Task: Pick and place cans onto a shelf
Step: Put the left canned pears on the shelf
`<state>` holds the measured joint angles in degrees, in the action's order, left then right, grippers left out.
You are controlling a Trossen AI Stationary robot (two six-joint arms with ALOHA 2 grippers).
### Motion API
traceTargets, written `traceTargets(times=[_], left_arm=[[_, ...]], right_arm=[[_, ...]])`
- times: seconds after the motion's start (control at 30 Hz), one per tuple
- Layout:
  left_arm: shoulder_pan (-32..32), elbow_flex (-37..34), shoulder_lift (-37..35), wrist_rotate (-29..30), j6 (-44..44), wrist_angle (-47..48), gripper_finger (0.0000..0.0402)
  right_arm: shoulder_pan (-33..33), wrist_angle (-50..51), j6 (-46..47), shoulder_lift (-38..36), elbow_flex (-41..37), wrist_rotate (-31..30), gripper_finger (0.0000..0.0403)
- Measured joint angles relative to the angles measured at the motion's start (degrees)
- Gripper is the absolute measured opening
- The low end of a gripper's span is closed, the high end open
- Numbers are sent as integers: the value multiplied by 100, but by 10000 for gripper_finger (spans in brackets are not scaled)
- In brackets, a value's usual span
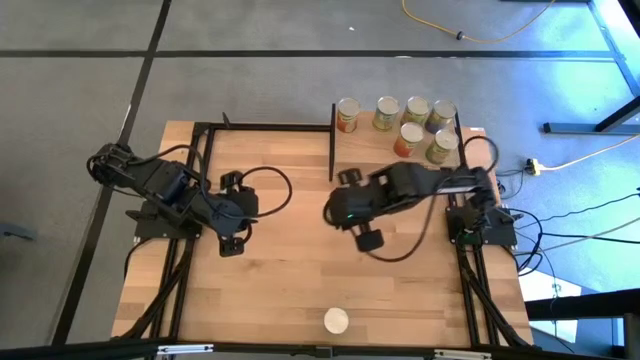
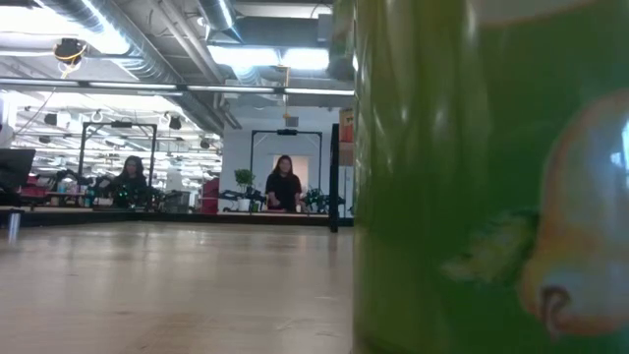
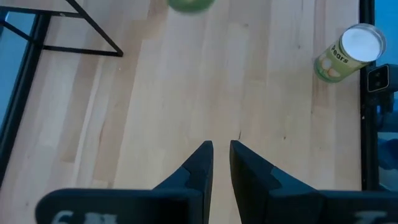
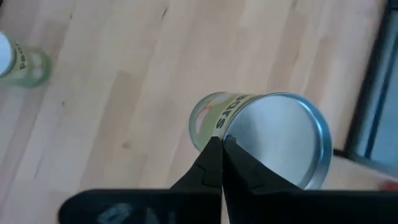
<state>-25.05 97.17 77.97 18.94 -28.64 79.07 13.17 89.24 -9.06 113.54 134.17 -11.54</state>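
Observation:
Six cans stand on the shelf at the table's far right, beside its black upright panel. One green-label can stands near the table's front edge; it fills the right of the low view. Another green-label can is below my right gripper, which is shut at mid-table; the arm hides this can in the high view. My left gripper is shut but for a narrow gap and empty, over the table's left half. My right gripper's shut fingertips come from above and are over the rim of the can's shiny top. I cannot tell whether they touch it.
Black frame rails run along the table's left and right sides. Bare wood lies between the two grippers and the front can. People sit far behind the table in the low view.

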Motion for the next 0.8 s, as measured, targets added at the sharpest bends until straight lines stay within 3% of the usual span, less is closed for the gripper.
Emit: traceTargets(times=[0.13, 0.57, 0.8], left_arm=[[97, 0, -4, 8, 73, -15, 47], [514, 0, -4, 8, 71, -26, 47], [795, 0, -4, 8, 73, -26, 47]], right_arm=[[-60, 87, 432, -356, -34, -398, 0], [-918, 78, -116, -1304, -45, -597, 0], [-1611, 74, -378, -1933, -1038, -417, 0]])
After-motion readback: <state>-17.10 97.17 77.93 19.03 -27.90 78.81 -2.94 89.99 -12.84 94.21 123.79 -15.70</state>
